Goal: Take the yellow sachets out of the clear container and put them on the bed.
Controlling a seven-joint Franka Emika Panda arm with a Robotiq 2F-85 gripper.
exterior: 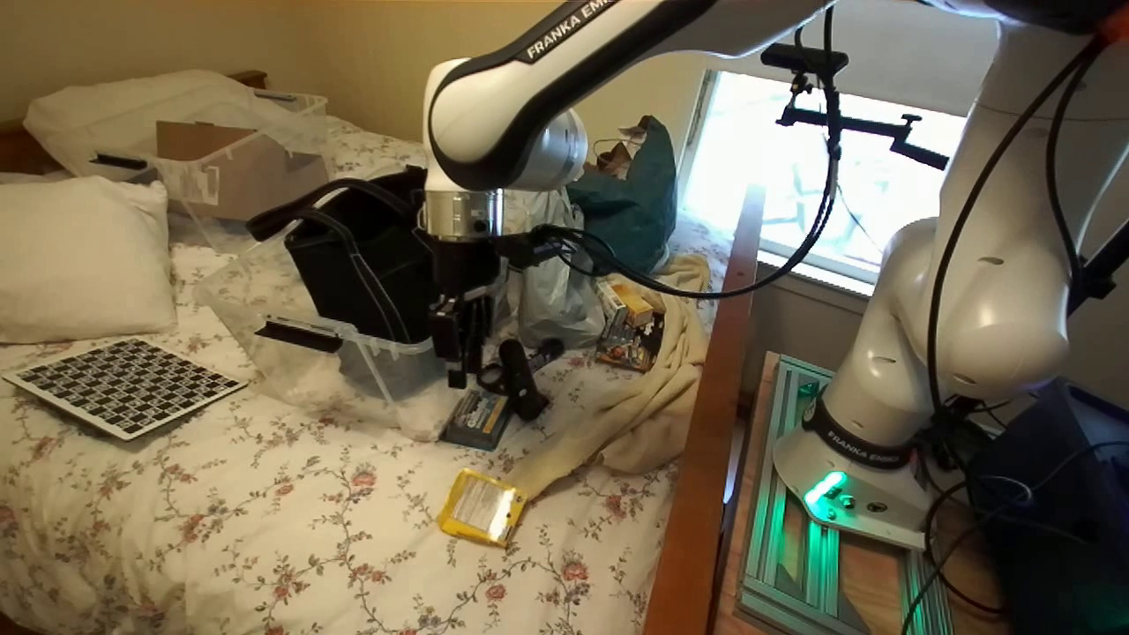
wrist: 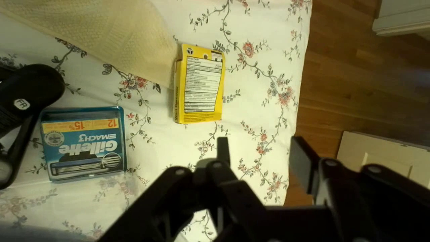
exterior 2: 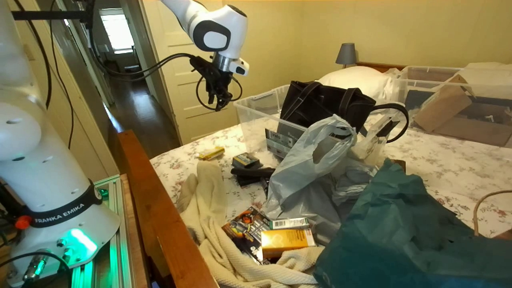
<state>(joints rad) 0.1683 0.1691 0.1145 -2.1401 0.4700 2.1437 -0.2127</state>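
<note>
A flat yellow packet with a printed white panel lies on the floral bed. It also shows in the wrist view and in an exterior view. A clear container stands on the bed, and it also shows in an exterior view. A black bag fills much of it; I see no yellow sachets inside. My gripper is open and empty, pointing down above the bed. In both exterior views the gripper hangs in the air, apart from the packet.
A blue Gillette pack and a black-handled item lie near the packet. A cream blanket, grey plastic bag, teal bag and orange box are on the bed. A wooden bed rail borders the robot base.
</note>
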